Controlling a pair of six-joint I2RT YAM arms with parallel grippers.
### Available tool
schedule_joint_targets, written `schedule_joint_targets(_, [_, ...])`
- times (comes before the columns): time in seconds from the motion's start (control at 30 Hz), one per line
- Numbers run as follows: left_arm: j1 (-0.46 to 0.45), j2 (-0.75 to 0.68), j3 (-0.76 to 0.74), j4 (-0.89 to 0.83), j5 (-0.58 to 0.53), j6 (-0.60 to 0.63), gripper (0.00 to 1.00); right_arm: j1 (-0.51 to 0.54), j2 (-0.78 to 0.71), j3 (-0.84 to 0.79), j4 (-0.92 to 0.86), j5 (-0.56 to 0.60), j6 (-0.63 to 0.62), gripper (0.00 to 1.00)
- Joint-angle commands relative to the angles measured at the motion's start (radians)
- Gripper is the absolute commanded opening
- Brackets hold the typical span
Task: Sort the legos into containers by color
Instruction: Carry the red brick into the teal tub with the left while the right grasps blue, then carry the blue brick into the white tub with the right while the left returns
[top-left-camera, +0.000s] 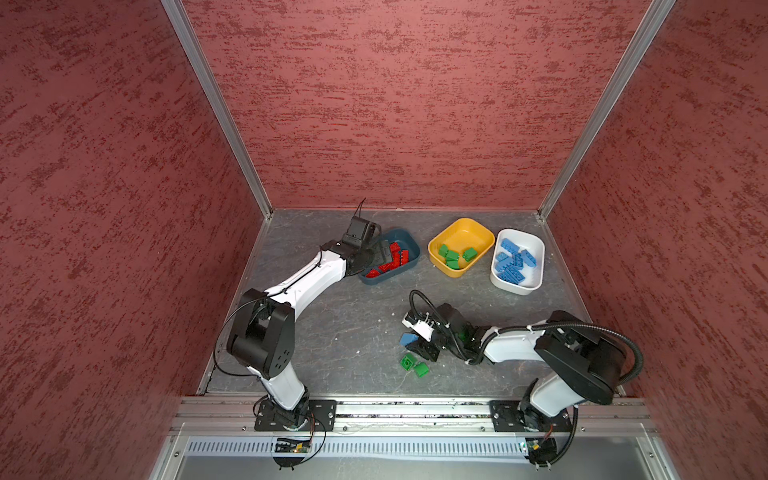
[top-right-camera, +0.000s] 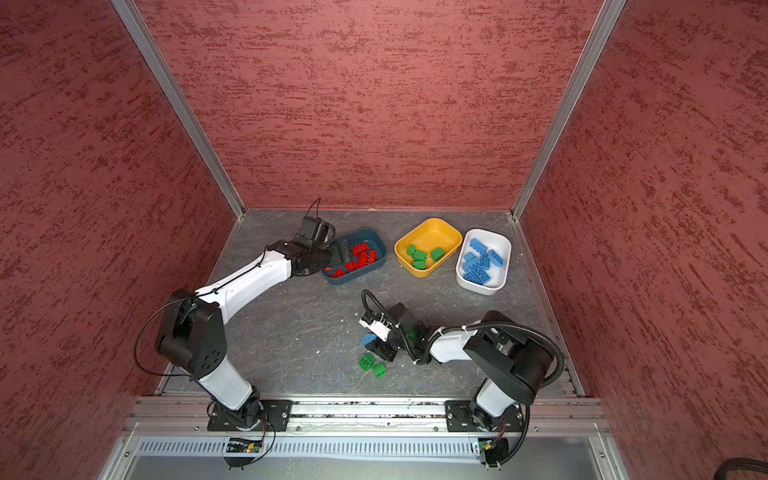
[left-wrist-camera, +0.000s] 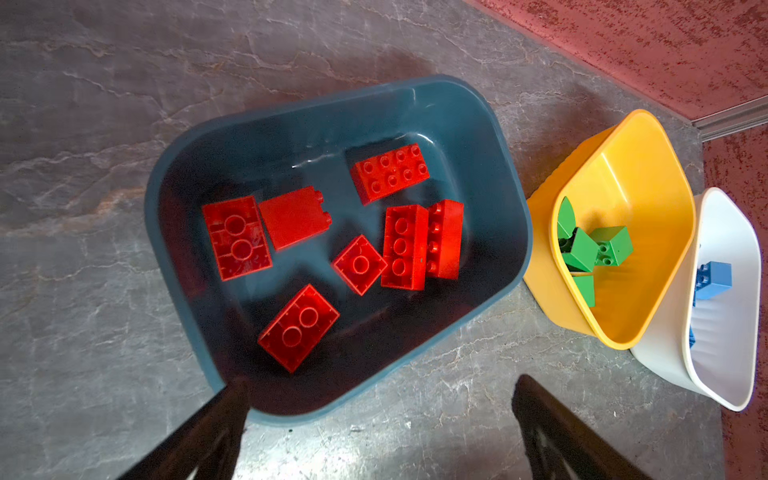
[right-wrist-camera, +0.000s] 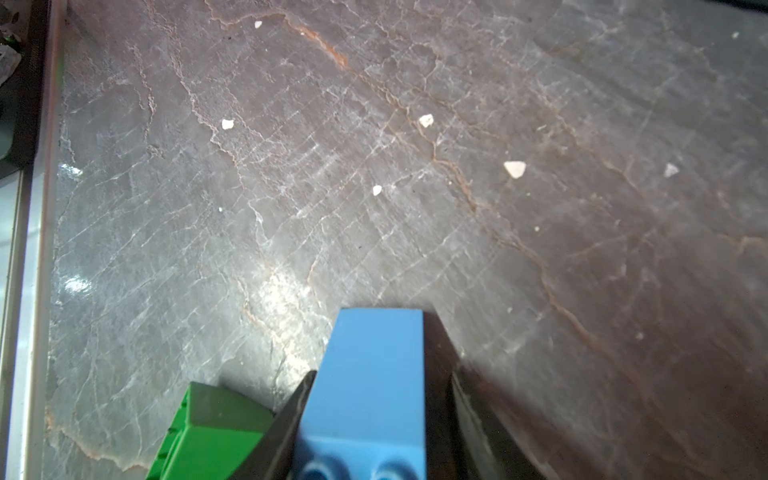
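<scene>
L hand (left-wrist-camera: 380, 384) spread over teal tub (left-wrist-camera: 174, 199). R hand (right-wrist-camera: 381, 376) straddles blue brick (right-wrist-camera: 370, 415), clamp unclear; risk: brick slips, or hand shoves adjacent green brick (right-wrist-camera: 216, 432).

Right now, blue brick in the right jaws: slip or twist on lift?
That blue brick looks hard plastic: rigid, likely light. Smooth sides in the right gripper may slip. The green brick beside it could get nudged.
</scene>
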Motion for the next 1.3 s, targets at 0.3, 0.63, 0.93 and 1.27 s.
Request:
schedule_joint_targets(0.3, [-0.087, -0.178, -0.152, 0.033, -0.117, -0.006, 0.99, -0.008, -0.099, -0.048, 0.142, 0.122, 0.001, 0.14])
schedule_joint_targets(0.63, [-0.204, -0.236, -0.225, 0.131, -0.156, 0.035, 0.99, -0.210, -0.389, -0.142, 0.110, 0.306, 0.215, 0.00])
schedule_joint_targets(0.93, [-0.259, -0.233, -0.224, 0.162, -0.169, 0.079, 0.99, -0.565, -0.542, -0.049, -0.185, 0.351, 0.390, 0.00])
schedule_joint_targets(1.27, [-0.302, -0.226, -0.239, 0.147, -0.181, 0.115, 1.00, -0.888, -0.421, 0.127, -0.376, 0.265, 0.397, 0.00])
